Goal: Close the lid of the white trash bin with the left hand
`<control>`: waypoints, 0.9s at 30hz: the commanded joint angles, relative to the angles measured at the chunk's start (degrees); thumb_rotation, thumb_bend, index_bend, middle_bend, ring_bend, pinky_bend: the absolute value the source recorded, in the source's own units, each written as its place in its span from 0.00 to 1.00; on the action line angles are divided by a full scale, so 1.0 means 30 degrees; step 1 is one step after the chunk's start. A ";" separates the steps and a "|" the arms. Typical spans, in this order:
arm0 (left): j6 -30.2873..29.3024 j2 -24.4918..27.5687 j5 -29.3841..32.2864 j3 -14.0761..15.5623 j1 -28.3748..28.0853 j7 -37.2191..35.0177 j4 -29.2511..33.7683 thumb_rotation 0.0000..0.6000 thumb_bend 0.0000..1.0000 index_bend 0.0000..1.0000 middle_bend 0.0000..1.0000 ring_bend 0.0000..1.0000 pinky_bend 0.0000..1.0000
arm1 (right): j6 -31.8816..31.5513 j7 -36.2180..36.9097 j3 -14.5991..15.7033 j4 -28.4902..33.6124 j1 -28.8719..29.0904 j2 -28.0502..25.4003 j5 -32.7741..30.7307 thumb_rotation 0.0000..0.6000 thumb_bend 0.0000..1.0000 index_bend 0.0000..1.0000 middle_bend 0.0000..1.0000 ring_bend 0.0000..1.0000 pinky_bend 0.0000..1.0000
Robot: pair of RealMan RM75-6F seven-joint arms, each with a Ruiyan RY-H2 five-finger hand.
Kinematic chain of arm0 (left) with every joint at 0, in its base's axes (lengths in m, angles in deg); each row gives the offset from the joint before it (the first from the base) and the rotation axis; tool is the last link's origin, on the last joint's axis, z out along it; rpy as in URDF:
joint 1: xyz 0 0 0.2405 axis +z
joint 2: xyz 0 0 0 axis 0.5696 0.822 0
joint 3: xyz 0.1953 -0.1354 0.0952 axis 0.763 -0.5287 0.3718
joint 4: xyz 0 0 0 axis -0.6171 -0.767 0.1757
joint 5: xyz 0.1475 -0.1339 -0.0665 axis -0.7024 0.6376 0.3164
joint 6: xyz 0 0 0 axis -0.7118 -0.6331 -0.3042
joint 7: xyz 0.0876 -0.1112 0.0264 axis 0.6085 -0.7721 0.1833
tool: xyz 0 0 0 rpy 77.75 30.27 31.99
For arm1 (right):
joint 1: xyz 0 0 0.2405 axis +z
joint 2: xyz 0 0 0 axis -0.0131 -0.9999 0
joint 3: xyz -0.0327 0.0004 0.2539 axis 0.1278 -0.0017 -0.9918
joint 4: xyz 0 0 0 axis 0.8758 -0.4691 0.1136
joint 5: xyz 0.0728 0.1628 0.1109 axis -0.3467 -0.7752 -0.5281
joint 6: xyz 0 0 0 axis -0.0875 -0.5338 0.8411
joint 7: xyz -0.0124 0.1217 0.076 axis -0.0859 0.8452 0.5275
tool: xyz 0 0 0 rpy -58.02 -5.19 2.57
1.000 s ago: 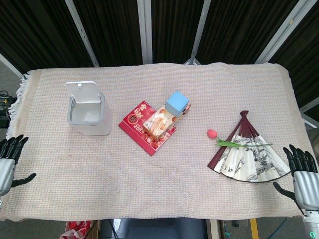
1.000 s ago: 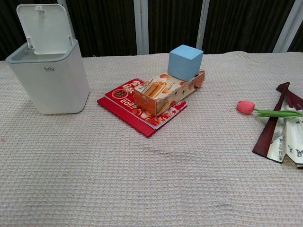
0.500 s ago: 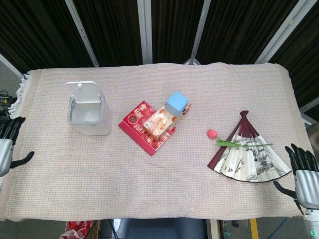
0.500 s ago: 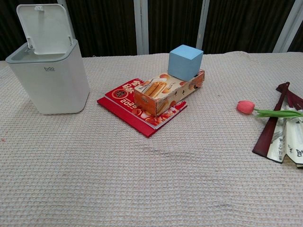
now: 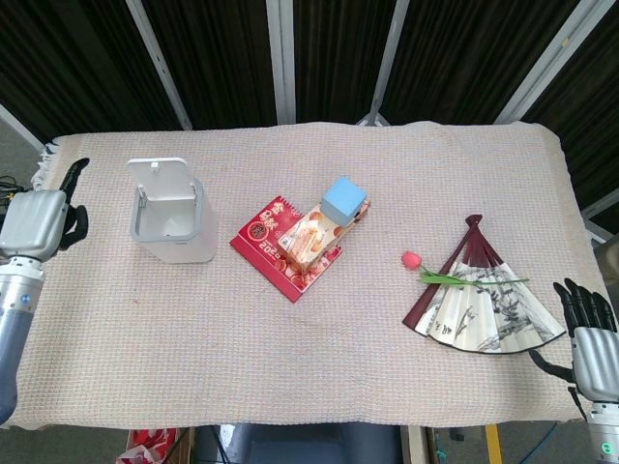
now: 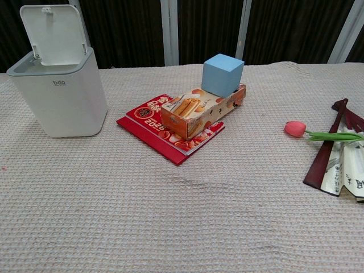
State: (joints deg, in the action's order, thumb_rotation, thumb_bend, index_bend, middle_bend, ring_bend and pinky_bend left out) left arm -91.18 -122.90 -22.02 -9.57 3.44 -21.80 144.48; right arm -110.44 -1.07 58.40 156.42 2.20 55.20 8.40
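Bin [image 5: 174, 222] first: your white trash bin stands at about ten o'clock on the cloth-covered counter [image 5: 309, 367], upright, with its lid [image 6: 54, 34] tipped up and back so the gray rim and the hollow inside show in the chest view.

Your left hand [image 5: 37, 220] hangs at nine o'clock from the bin, over the counter's left edge, near the bin but apart from it. You see mostly the silver back of it; the dark fingers [image 5: 73, 174] curl past its far edge, and you cannot tell from here whether they are spread or pressed together. Nothing shows in its grasp. The chest view does not catch it.

Your right hand [image 5: 592, 338] sits at the counter's four o'clock corner, fingers [image 5: 580, 302] spread and pointing away from you, holding nothing, just beside the edge of the paper fan [image 5: 484, 304].

Toward the middle, at three o'clock from the bin, a red booklet [image 5: 274, 242] lies flat with a printed snack box [image 5: 314, 232] on top of it, and a pale blue cube [image 5: 343, 200] rests on the far end of that box. A pink tulip [image 5: 414, 259] lies with its green stem across the open fan.
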 commanded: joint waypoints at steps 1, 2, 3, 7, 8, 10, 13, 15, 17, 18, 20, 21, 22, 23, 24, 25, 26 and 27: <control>0.2152 -0.0336 0.3738 -0.1070 -0.2767 0.1934 -0.0637 1.00 0.71 0.00 0.99 0.94 1.00 | 0.0213 0.0153 -0.0046 0.0057 0.0055 -0.0066 -0.0214 1.00 0.19 0.00 0.00 0.00 0.00; 0.2333 -0.0439 0.4335 -0.1104 -0.3184 0.2258 -0.0791 1.00 0.71 0.00 0.99 0.94 1.00 | 0.0242 0.0197 -0.0053 0.0085 0.0055 -0.0090 -0.0258 1.00 0.19 0.00 0.00 0.00 0.00; 0.2770 -0.0833 0.5567 -0.1186 -0.4226 0.2981 -0.1277 1.00 0.72 0.00 1.00 0.94 1.00 | 0.0292 0.0330 -0.0082 0.0142 0.0040 -0.0143 -0.0385 1.00 0.19 0.00 0.00 0.00 0.00; 0.2730 -0.1531 0.8390 -0.0933 -0.6014 0.4543 -0.2115 1.00 0.73 0.03 1.00 0.95 1.00 | 0.0474 0.0518 -0.0138 0.0216 0.0065 -0.0267 -0.0630 1.00 0.19 0.00 0.00 0.00 0.00; 0.2754 -0.1747 0.9194 -0.0768 -0.6538 0.5020 -0.2353 1.00 0.73 0.05 1.00 0.95 1.00 | 0.0484 0.0608 -0.0172 0.0237 0.0054 -0.0303 -0.0709 1.00 0.19 0.00 0.00 0.00 0.00; 0.2724 -0.1962 1.0291 -0.0559 -0.7172 0.5564 -0.2614 1.00 0.73 0.08 1.00 0.95 1.00 | 0.0481 0.0664 -0.0176 0.0253 0.0045 -0.0350 -0.0715 1.00 0.19 0.00 0.00 0.00 0.00; 0.2646 -0.2198 1.1318 -0.0335 -0.7813 0.6014 -0.2896 1.00 0.75 0.12 1.00 0.95 1.00 | 0.0501 0.0729 -0.0157 0.0288 0.0033 -0.0377 -0.0717 1.00 0.19 0.00 0.00 0.00 0.00; 0.2565 -0.2362 1.1775 -0.0217 -0.8152 0.6210 -0.3080 1.00 0.75 0.15 1.00 0.96 1.00 | 0.0514 0.0777 -0.0156 0.0327 0.0026 -0.0411 -0.0734 1.00 0.19 0.00 0.00 0.00 0.00; 0.2508 -0.2507 1.2155 -0.0113 -0.8434 0.6343 -0.3209 1.00 0.76 0.18 1.00 0.96 1.00 | 0.0507 0.0810 -0.0160 0.0338 0.0015 -0.0434 -0.0747 1.00 0.19 0.00 0.00 0.00 0.00; 0.2504 -0.2555 1.2395 -0.0046 -0.8584 0.6425 -0.3239 1.00 0.76 0.19 1.00 0.96 1.00 | 0.0495 0.0836 -0.0164 0.0325 0.0008 -0.0439 -0.0752 1.00 0.19 0.00 0.00 0.00 0.00; 0.2485 -0.2582 1.2777 0.0062 -0.8812 0.6564 -0.3234 1.00 0.76 0.22 1.00 0.97 1.00 | 0.0476 0.0871 -0.0164 0.0320 -0.0005 -0.0453 -0.0746 1.00 0.19 0.00 0.00 0.00 0.00; 0.2459 -0.2582 1.2954 0.0124 -0.8934 0.6640 -0.3207 1.00 0.76 0.24 1.00 0.97 1.00 | 0.0472 0.0886 -0.0160 0.0324 -0.0014 -0.0465 -0.0748 1.00 0.19 0.00 0.00 0.00 0.00; 0.2430 -0.2579 1.3043 0.0165 -0.9003 0.6679 -0.3182 1.00 0.76 0.25 1.00 0.97 1.00 | 0.0472 0.0904 -0.0158 0.0330 -0.0023 -0.0477 -0.0758 1.00 0.19 0.00 0.00 0.00 0.00; 0.2365 -0.2570 1.3129 0.0221 -0.9092 0.6721 -0.3126 1.00 0.77 0.27 1.00 0.97 1.00 | 0.0473 0.0929 -0.0150 0.0344 -0.0034 -0.0495 -0.0763 1.00 0.19 0.00 0.00 0.00 0.00; 0.2283 -0.2550 1.3184 0.0278 -0.9160 0.6749 -0.3037 1.00 0.77 0.27 1.00 0.97 1.00 | 0.0456 0.0946 -0.0142 0.0349 -0.0051 -0.0513 -0.0756 1.00 0.19 0.00 0.00 0.00 0.00; 0.2230 -0.2527 1.3219 0.0324 -0.9194 0.6768 -0.2963 1.00 0.77 0.29 1.00 0.97 1.00 | 0.0439 0.0953 -0.0139 0.0350 -0.0060 -0.0524 -0.0745 1.00 0.19 0.00 0.00 0.00 0.00; 0.2149 -0.2482 1.3267 0.0391 -0.9233 0.6788 -0.2854 1.00 0.77 0.30 1.00 0.97 1.00 | 0.0415 0.0959 -0.0131 0.0350 -0.0075 -0.0538 -0.0728 1.00 0.19 0.00 0.00 0.00 0.00; 0.2092 -0.2442 1.3301 0.0438 -0.9247 0.6796 -0.2764 1.00 0.77 0.31 1.00 0.97 1.00 | 0.0407 0.0966 -0.0123 0.0352 -0.0085 -0.0546 -0.0722 1.00 0.19 0.00 0.00 0.00 0.00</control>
State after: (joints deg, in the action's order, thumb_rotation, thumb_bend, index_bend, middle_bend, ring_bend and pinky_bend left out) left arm -84.72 -130.34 17.74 -8.42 -24.20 -1.48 135.99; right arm -109.21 1.83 58.02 157.47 1.95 53.56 6.23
